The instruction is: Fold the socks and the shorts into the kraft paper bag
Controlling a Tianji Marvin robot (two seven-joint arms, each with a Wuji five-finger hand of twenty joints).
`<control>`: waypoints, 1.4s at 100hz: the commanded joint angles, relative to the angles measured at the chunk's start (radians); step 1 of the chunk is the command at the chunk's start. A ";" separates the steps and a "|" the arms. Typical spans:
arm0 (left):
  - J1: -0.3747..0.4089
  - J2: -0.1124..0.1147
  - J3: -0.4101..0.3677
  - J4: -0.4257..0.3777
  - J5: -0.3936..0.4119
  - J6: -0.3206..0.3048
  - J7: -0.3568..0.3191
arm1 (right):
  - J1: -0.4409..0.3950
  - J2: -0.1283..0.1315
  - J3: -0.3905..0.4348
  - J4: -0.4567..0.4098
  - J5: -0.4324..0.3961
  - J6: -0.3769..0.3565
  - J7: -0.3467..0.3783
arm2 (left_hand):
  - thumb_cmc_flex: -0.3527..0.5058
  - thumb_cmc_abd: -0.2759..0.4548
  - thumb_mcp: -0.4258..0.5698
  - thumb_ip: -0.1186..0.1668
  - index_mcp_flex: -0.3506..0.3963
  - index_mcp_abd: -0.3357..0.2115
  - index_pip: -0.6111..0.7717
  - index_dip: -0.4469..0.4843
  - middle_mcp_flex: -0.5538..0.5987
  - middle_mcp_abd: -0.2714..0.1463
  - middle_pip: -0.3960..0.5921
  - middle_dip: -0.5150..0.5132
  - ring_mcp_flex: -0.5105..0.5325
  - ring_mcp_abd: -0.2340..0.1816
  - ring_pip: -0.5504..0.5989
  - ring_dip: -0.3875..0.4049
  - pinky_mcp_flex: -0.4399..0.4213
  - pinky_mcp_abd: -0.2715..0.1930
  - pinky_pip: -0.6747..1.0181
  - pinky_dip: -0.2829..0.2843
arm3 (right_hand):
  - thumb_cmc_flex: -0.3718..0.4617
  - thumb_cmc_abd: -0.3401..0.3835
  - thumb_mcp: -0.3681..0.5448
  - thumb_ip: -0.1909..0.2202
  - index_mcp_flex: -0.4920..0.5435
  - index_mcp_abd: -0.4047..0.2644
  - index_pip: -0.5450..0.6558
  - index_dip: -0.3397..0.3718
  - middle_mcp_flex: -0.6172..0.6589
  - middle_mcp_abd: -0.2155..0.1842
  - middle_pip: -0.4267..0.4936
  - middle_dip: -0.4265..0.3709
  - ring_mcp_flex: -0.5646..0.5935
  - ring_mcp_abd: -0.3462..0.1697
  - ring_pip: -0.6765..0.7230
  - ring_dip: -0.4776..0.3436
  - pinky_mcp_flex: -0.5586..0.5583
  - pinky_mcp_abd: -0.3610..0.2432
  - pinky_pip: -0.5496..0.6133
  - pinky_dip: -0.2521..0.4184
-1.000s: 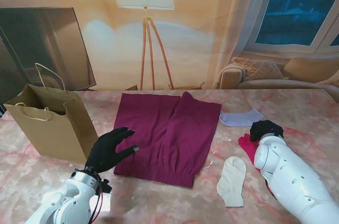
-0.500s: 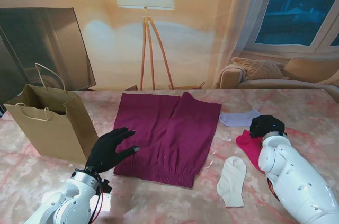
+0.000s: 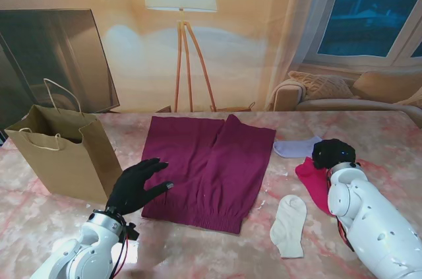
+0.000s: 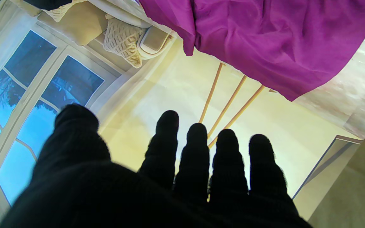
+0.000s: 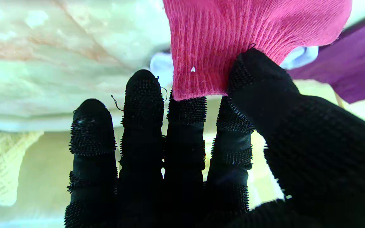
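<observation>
Thumb and fingers of your right hand [image 3: 333, 153] pinch the red sock [image 5: 233, 34] near the tabletop's right edge. Your left hand [image 3: 136, 185] hovers spread and holding nothing by the maroon shorts [image 3: 210, 167], which lie flat mid-table. You have the kraft paper bag [image 3: 62, 157] upright at the left edge, the lavender sock [image 3: 298, 148] and cream sock [image 3: 289, 225] lying apart.

- warm yellow-lit wall [image 3: 250, 48] behind a pink-and-cream marbled desk [image 3: 369, 134];
- white-shaded floor lamp on wooden tripod legs [image 3: 181, 22];
- dark flat screen [image 3: 59, 55] at left;
- white-framed window showing blue dusk [image 3: 369, 8];
- beige sofa with knitted cushion [image 3: 323, 91].
</observation>
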 commanded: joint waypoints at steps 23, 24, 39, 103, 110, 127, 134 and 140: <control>-0.004 0.001 0.002 -0.005 -0.005 -0.004 -0.003 | -0.014 -0.009 0.012 0.020 -0.002 -0.099 -0.095 | -0.010 0.045 -0.039 0.067 -0.004 -0.016 -0.014 0.007 -0.039 0.004 -0.021 -0.006 -0.039 -0.023 -0.023 -0.007 -0.007 -0.022 -0.015 -0.009 | 0.016 0.096 0.032 0.006 -0.023 -0.069 0.000 0.080 -0.047 -0.007 0.009 0.008 -0.055 -0.004 -0.019 0.020 -0.058 0.017 -0.009 0.036; -0.004 0.001 0.002 -0.004 -0.005 -0.004 -0.002 | -0.017 -0.008 0.015 0.018 -0.004 -0.105 -0.092 | -0.010 0.045 -0.039 0.067 -0.004 -0.016 -0.014 0.007 -0.038 0.005 -0.020 -0.006 -0.039 -0.023 -0.023 -0.007 -0.007 -0.022 -0.016 -0.009 | 0.016 0.098 0.030 0.006 -0.024 -0.071 -0.001 0.080 -0.049 -0.009 0.007 0.007 -0.059 -0.004 -0.022 0.019 -0.063 0.015 -0.012 0.036; -0.006 0.001 0.005 0.000 -0.002 -0.009 0.001 | -0.056 0.009 0.066 -0.010 -0.029 -0.211 -0.056 | -0.010 0.045 -0.039 0.067 -0.004 -0.016 -0.014 0.007 -0.039 0.004 -0.021 -0.006 -0.039 -0.026 -0.023 -0.007 -0.008 -0.022 -0.017 -0.010 | 0.023 0.121 0.009 0.012 -0.033 -0.097 -0.010 0.072 -0.069 -0.024 -0.010 0.003 -0.096 -0.007 -0.054 0.007 -0.105 -0.002 -0.052 0.038; -0.003 0.000 0.016 0.002 -0.005 -0.008 0.008 | -0.195 0.027 0.250 -0.069 -0.072 -0.390 -0.050 | -0.010 0.046 -0.039 0.068 -0.003 -0.014 -0.014 0.007 -0.039 0.005 -0.021 -0.005 -0.040 -0.024 -0.023 -0.007 -0.008 -0.023 -0.017 -0.010 | 0.021 0.190 -0.017 0.032 -0.066 -0.174 -0.021 0.101 -0.125 -0.040 -0.058 0.034 -0.182 -0.011 -0.111 -0.003 -0.165 -0.012 -0.066 0.090; -0.002 0.000 0.016 0.002 -0.004 -0.008 0.008 | -0.209 0.027 0.267 -0.080 -0.075 -0.406 -0.052 | -0.010 0.046 -0.039 0.068 -0.004 -0.014 -0.015 0.007 -0.041 0.006 -0.021 -0.006 -0.041 -0.022 -0.023 -0.007 -0.009 -0.024 -0.018 -0.010 | 0.021 0.188 -0.019 0.032 -0.064 -0.174 -0.022 0.101 -0.128 -0.041 -0.063 0.035 -0.190 -0.011 -0.117 -0.004 -0.171 -0.013 -0.070 0.092; 0.001 0.000 0.014 -0.002 -0.003 -0.007 0.007 | -0.249 0.031 0.308 -0.112 -0.090 -0.446 -0.046 | -0.011 0.046 -0.040 0.067 -0.005 -0.016 -0.015 0.007 -0.040 0.007 -0.021 -0.005 -0.041 -0.024 -0.023 -0.007 -0.009 -0.024 -0.018 -0.010 | 0.021 0.169 -0.013 0.030 -0.053 -0.176 -0.023 0.098 -0.137 -0.039 -0.076 0.035 -0.204 -0.013 -0.131 -0.007 -0.183 -0.015 -0.083 0.097; 0.003 0.000 0.012 -0.003 -0.003 -0.007 0.007 | -0.266 0.034 0.325 -0.126 -0.106 -0.466 -0.041 | -0.010 0.045 -0.039 0.068 -0.005 -0.015 -0.015 0.007 -0.040 0.006 -0.021 -0.005 -0.041 -0.022 -0.023 -0.007 -0.008 -0.022 -0.017 -0.010 | 0.018 0.163 -0.004 0.026 -0.048 -0.179 -0.022 0.096 -0.135 -0.043 -0.084 0.035 -0.206 -0.015 -0.139 -0.009 -0.184 -0.016 -0.088 0.101; 0.005 0.001 0.011 -0.005 -0.003 -0.007 0.005 | -0.283 0.037 0.341 -0.142 -0.116 -0.481 -0.032 | -0.010 0.047 -0.039 0.068 -0.006 -0.014 -0.015 0.007 -0.044 0.007 -0.023 -0.006 -0.044 -0.022 -0.024 -0.007 -0.009 -0.023 -0.018 -0.010 | 0.018 0.160 -0.001 0.025 -0.046 -0.180 -0.021 0.095 -0.138 -0.044 -0.088 0.034 -0.210 -0.015 -0.144 -0.011 -0.187 -0.016 -0.094 0.101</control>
